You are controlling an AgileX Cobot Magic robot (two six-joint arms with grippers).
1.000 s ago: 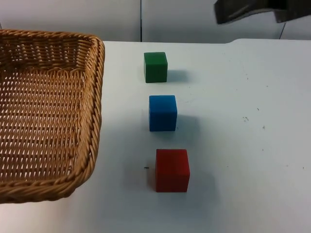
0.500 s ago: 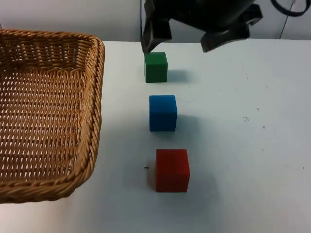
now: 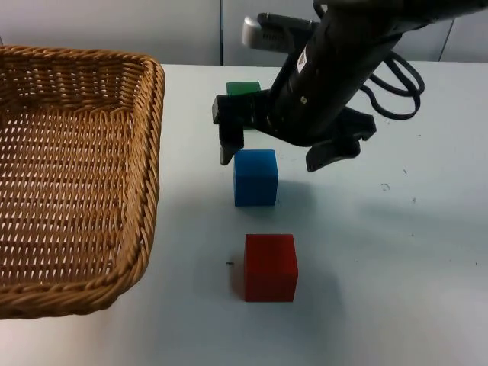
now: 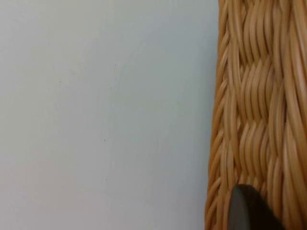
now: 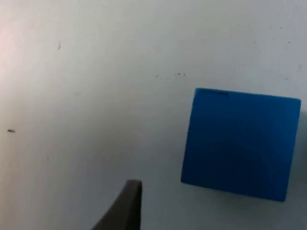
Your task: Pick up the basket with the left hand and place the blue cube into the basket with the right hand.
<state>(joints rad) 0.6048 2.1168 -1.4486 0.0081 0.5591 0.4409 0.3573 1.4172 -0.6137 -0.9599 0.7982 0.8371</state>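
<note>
wicker basket [image 3: 76,175] empty, blue cube [image 3: 255,177] outside

White table top [image 3: 396,252], wicker basket [image 3: 69,183] at its left, green cube [image 3: 242,88], blue cube [image 3: 255,177] and red cube [image 3: 270,267] in a line beside it

The right arm [image 3: 335,69] is black and bulky, with a silver-grey block near its wrist and a small white label on its side. Its right gripper [image 3: 278,152] ends in 2 flat, dark, blade-like fingers [image 3: 226,137]. The left gripper's fingertip [image 4: 247,211] is a rounded, matte black nub.
</note>
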